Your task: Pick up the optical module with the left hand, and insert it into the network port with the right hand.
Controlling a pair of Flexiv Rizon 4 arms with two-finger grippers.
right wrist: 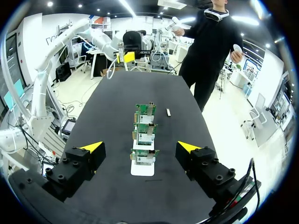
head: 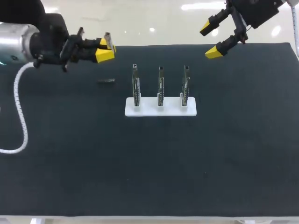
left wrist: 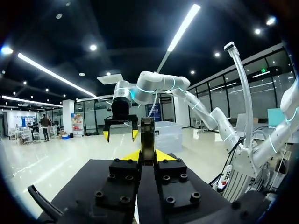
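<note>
Module [left wrist: 147, 133]: clamped upright in our left gripper [head: 106, 49], above the table's [head: 70, 163] far left.
Right gripper [head: 211, 41]: fingers spread wide, empty, raised at the far right.
Handover risk: we judge a skewed regrasp could tilt or drop the module.
Insertion risk: a tilted module may jam against the boards [head: 160, 88] or topple their white base [head: 140, 109].

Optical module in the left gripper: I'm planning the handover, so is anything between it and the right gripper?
Nothing visible is. The left gripper holds the optical module in the air, the open right gripper hangs facing it, and the three boards stand lower, on the table, off that line.
</note>
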